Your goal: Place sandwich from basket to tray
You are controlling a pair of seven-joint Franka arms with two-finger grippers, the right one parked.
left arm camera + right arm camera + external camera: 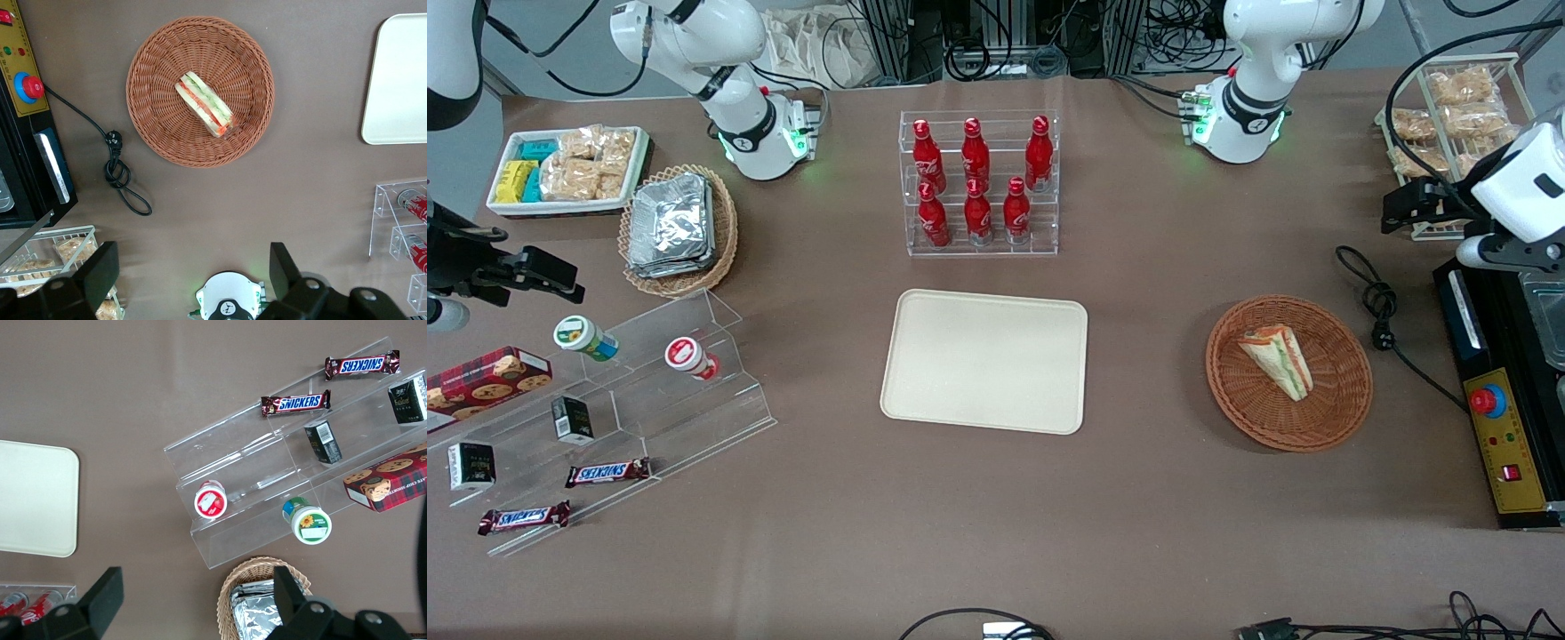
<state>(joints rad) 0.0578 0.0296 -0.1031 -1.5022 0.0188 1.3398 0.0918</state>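
Note:
The sandwich, a clear-wrapped wedge with orange and green filling, lies in the round reddish-brown basket toward the working arm's end of the table. Both also show in the left wrist view, the sandwich in the basket. The cream tray lies bare at the table's middle, and its edge shows in the left wrist view. My left gripper hangs high above the table, farther from the front camera than the basket and well apart from it. It is open and empty.
A black cable lies beside the basket. A black control box with a red button and a wire rack of snack packs stand at the working arm's end. A clear rack of red bottles stands beside the tray, farther from the camera.

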